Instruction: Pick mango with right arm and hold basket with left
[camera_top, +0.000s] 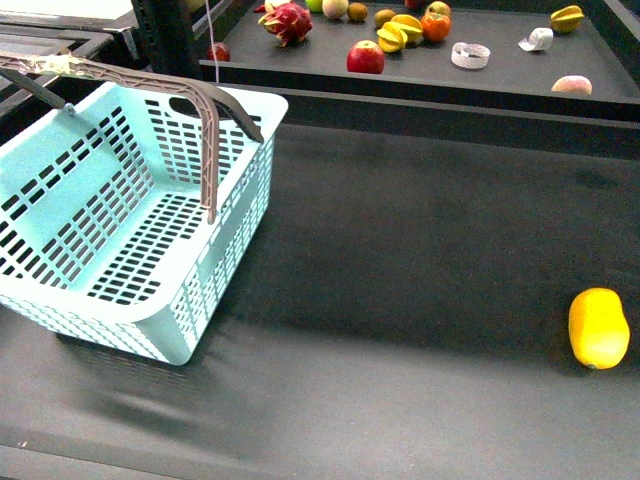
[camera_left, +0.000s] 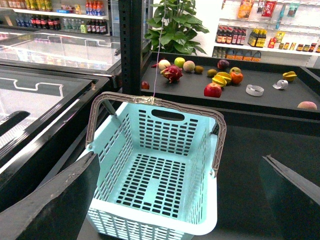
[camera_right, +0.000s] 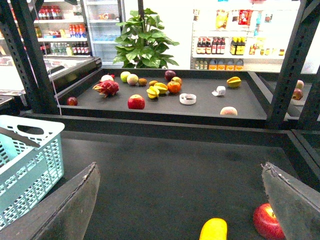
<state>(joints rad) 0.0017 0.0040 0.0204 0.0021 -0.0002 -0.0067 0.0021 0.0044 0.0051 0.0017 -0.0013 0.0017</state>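
The mango (camera_top: 598, 327) lies on its side at the lower right of the front view, alone on the dark bench (camera_top: 400, 250) and well apart from the basket (camera_top: 230, 270), which fills the left of that frame. In the right wrist view the mango (camera_right: 213, 230) is cut by the bottom edge, with a red apple (camera_right: 267, 222) near it at the lower right.

That neighbour is probably the first hazard: a descent aimed slightly off could close on the apple, or knock it into the mango. The mango's smooth, rounded skin looks likely to roll or squirt out if the fingers meet it off-centre or across its long axis. The basket appears light, so a push from the left arm could slide it rather than steady it, and its raised handles (camera_top: 210, 150) could catch a finger coming over the rim.

The right pincer (camera_right: 180, 165) is spread wide, its two dark fingers at the lower corners of its own view, holding nothing and touching nothing. The left pincer (camera_left: 179, 156) is likewise spread wide and empty, with the basket (camera_left: 150, 222) ahead between its fingers; no contact shows. Neither arm appears in the front view.
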